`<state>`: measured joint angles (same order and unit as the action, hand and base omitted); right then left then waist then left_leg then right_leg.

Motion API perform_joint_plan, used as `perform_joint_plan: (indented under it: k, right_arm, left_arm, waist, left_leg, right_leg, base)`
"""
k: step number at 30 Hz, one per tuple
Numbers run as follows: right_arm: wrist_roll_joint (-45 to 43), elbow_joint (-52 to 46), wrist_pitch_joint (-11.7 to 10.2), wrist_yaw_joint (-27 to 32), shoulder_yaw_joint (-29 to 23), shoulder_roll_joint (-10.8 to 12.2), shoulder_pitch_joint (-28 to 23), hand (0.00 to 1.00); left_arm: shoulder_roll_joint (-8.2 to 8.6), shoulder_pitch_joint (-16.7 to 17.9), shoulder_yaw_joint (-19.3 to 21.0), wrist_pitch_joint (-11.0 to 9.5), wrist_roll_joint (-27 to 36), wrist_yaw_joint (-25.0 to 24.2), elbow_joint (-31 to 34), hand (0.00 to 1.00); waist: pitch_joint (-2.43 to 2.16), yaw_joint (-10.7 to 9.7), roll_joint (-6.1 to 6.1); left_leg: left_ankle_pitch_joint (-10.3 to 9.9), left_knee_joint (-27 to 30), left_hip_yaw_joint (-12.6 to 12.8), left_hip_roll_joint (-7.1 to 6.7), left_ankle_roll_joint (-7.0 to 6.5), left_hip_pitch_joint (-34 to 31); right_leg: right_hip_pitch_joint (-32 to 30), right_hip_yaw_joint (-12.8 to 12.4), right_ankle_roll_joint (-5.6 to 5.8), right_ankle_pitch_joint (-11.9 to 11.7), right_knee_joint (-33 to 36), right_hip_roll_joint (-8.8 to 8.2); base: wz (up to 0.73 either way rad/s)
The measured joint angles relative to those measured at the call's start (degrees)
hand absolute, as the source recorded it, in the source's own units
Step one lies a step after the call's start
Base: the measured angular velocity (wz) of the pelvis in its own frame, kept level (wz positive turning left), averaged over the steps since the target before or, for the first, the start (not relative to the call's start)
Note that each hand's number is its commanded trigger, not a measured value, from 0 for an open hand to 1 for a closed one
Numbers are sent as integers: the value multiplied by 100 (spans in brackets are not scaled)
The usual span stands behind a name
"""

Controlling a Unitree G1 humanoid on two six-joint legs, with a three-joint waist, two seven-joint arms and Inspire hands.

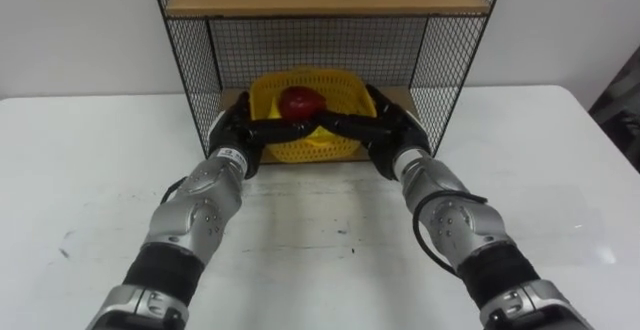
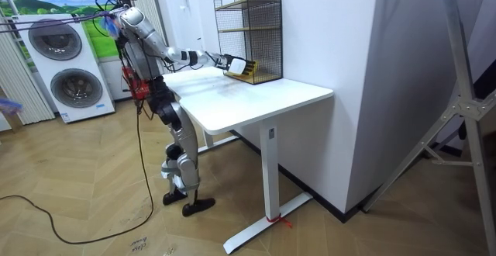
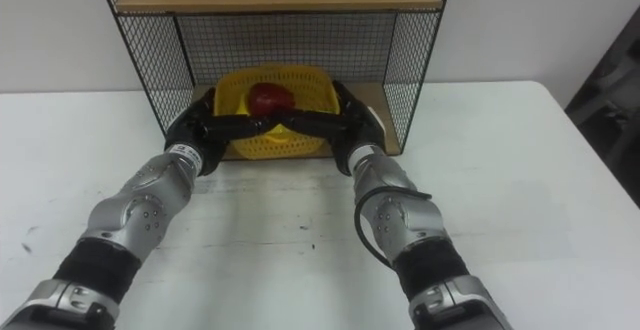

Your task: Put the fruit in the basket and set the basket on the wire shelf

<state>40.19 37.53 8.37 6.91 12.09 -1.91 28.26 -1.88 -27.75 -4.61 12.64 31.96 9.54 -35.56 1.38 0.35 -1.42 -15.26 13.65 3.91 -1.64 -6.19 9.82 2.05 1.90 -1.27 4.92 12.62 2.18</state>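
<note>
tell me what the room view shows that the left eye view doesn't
Room view adds the washing machines and the robot standing at the white table. Left eye view adds the red fruit in the yellow basket, with left hand and right hand gripping its rim. Both share the table, the wire shelf and the basket.

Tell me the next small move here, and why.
Probably open both hands and draw them back. The yellow basket, with the red fruit in it, already appears to rest on the bottom board of the wire shelf, with the left hand and right hand gripping its rim.
</note>
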Motion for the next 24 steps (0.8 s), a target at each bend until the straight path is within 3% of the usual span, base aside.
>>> perform_joint_plan:
  k: [24]
  right_arm:
    - [5,-2,-7,-33,-14,-48,1,0]
  left_arm:
    - [-95,-2,0,7,395,121,-52,0]
  waist:
    - [-20,-36,-32]
  left_leg:
    - [5,-9,-9,1,-1,65]
  right_leg:
    - [91,6,0,-16,-67,5]
  base:
    - [0]
